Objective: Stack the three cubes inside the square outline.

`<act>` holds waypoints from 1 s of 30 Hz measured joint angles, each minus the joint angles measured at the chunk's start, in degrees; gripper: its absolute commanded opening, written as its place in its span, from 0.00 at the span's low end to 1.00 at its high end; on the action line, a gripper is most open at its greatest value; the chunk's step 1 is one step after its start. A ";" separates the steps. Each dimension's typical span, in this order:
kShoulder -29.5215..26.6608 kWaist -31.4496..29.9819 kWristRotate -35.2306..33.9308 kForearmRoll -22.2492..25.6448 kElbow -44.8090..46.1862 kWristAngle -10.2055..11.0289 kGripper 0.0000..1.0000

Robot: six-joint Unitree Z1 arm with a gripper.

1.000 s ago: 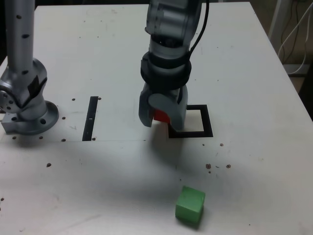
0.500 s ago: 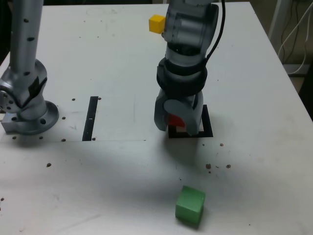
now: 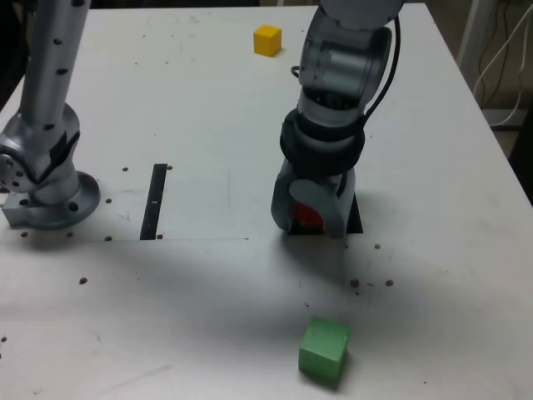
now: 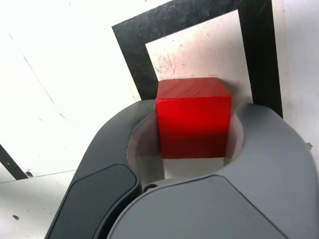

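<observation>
The red cube (image 4: 193, 117) sits between the two grey jaws of my gripper (image 4: 194, 107), low over the pale centre of the square outline (image 4: 134, 55). A thin pale margin shows on each side of the cube, and I cannot tell whether the jaws still press on it. In the exterior view the gripper (image 3: 310, 227) points down onto the square outline (image 3: 354, 218), and only a sliver of the red cube (image 3: 308, 215) shows between the fingers. The yellow cube (image 3: 267, 39) lies at the table's far edge. The green cube (image 3: 324, 350) lies near the front edge.
A narrow black strip (image 3: 154, 202) lies on the table towards the exterior view's left of the outline. The arm's grey base and post (image 3: 46, 179) stand at the exterior view's far left. Small dark specks dot the white tabletop.
The gripper has carried the red cube towards the exterior view's right and down, from beside the outline's edge to over its centre. The yellow cube has come into sight behind the arm.
</observation>
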 measured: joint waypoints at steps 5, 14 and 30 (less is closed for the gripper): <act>-0.01 0.03 0.67 -0.02 -0.01 0.05 0.97; -6.34 0.08 0.70 1.81 -0.01 0.76 0.99; -15.47 14.85 13.40 9.41 -0.08 5.53 0.99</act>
